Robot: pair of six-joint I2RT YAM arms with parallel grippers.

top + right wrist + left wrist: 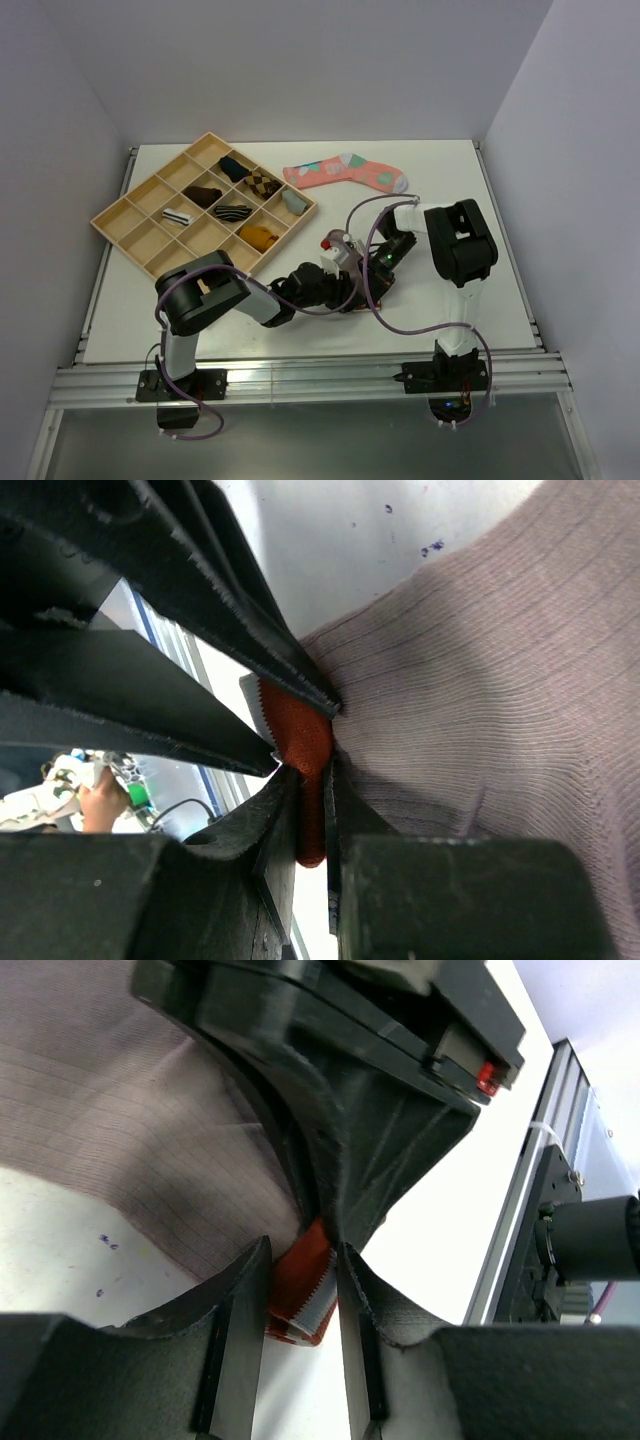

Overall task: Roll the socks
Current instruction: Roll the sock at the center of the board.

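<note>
L gripper [302, 1260]: fingers [245, 1310] partly open around the red cuff [300, 1295] of the taupe sock [130, 1140], cuff loose between them. R gripper [312, 780]: fingers [275, 820] pinched on the same cuff from the opposite side. Both sets of tips nearly touch each other at the cuff edge.

Sock body fans out from the pinch and lies on the white table [60, 1250], ribbed knit, gathered into folds near the grip. In the top view the sock is mostly hidden under the two wrists, mid-table, near the front edge.

Handling (judgement): light, soft, stretchy, no stiffness; won't hold a shape unless kept taut. Knit looks grippy, so slip risk is low; bunching or unrolling is more likely. Cuff is the thickest part, so best hold pt.

Elsewhere: coral sock [345, 172] lies flat at the far side. Wooden tray [120, 225] far L, rolled socks in several cells.
</note>
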